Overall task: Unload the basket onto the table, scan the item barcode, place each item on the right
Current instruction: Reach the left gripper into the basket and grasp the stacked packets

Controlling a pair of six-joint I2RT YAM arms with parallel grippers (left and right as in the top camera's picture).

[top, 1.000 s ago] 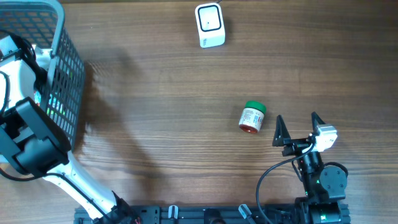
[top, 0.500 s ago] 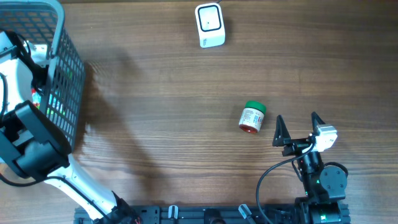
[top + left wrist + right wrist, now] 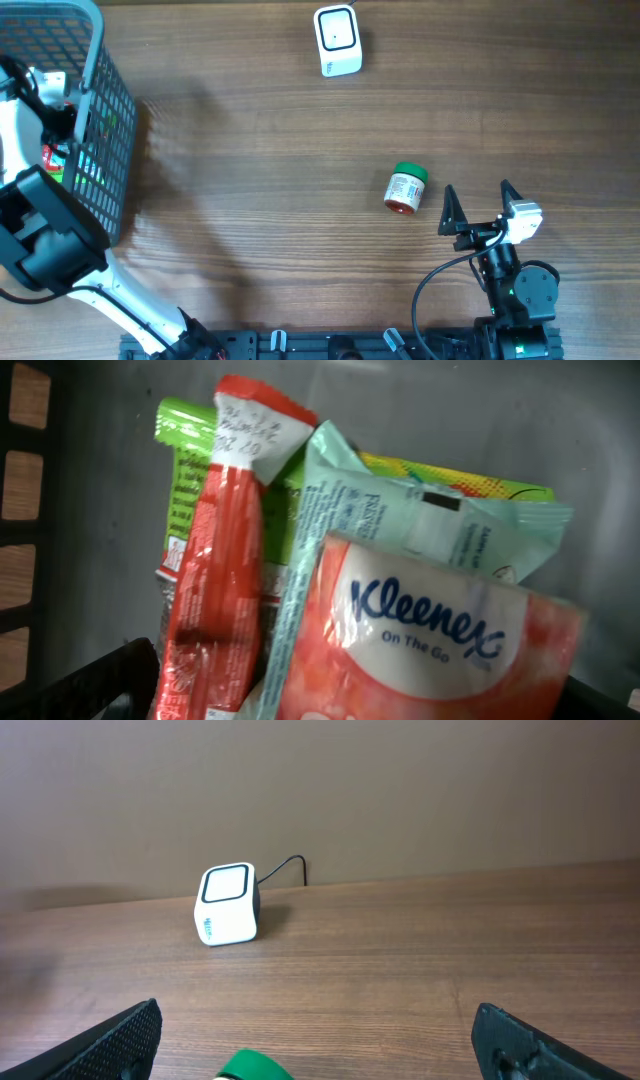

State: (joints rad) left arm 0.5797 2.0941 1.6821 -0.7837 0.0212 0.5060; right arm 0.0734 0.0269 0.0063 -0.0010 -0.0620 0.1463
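**While the left arm is down in the basket, one packet must be picked alone**

Because the left gripper point(image 3: 62, 105) hangs inside the basket point(image 3: 100, 60) with its jaws spread and nothing pinched, I judge the step in hand to be taking one item out for scanning. Directly below this gripper, closest to it, lies the Kleenex pack point(image 3: 430, 640). Beside it are a mint-green packet point(image 3: 400, 520) and a red sachet point(image 3: 215, 580), and a green packet point(image 3: 185, 480) lies behind them. They overlap, so the jaws should come down on the edges of the top pack only, or a neighbour may be lifted with it. No barcode shows on any face, so the grip should leave the wide faces uncovered.

The right gripper point(image 3: 477, 192) is also spread wide and holds nothing. A small jar point(image 3: 405, 189) with a green lid lies on the table point(image 3: 250, 200) just ahead of it, to its left. The white scanner point(image 3: 227, 905) stands well ahead of it.

Of the writing, only "Kleenex On The Go" can be read. The print on the mint-green packet, the red sachet and the jar label is too small or blurred.
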